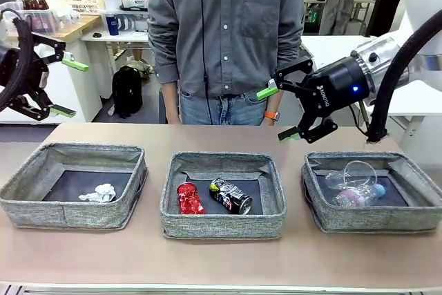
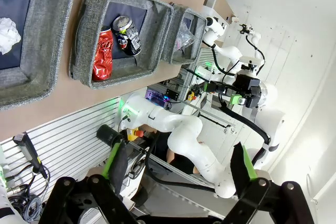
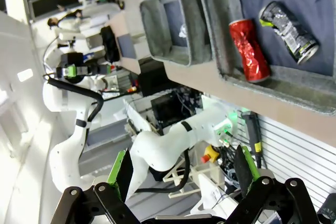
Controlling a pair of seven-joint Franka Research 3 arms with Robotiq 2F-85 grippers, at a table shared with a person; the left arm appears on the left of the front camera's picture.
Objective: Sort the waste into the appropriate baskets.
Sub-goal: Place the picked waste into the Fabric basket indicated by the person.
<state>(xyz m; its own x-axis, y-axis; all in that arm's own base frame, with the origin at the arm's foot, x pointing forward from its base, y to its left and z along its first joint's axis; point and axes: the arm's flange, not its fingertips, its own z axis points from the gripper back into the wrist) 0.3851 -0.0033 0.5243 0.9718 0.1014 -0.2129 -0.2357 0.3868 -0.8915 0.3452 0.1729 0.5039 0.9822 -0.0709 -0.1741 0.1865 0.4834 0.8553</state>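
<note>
Three grey baskets stand in a row on the table. The left basket (image 1: 27, 184) holds crumpled white paper (image 1: 102, 193). In the middle basket (image 1: 222, 160) lie a red crushed can (image 1: 190, 198) and a dark crushed can (image 1: 231, 195). A clear cup (image 1: 352, 174) and a clear bottle with a blue cap (image 1: 378, 189) rest in the right basket (image 1: 414, 184). My left gripper (image 1: 69, 88) hangs open and empty above the table's left end. Open and empty too, my right gripper (image 1: 277, 113) hovers high behind the middle and right baskets. Both cans (image 3: 249, 50) appear in the right wrist view.
A person in a grey shirt (image 1: 224, 32) stands at the far edge behind the middle basket, one wrist with an orange watch (image 1: 271, 115) close to my right gripper. Bare table runs in front of the baskets.
</note>
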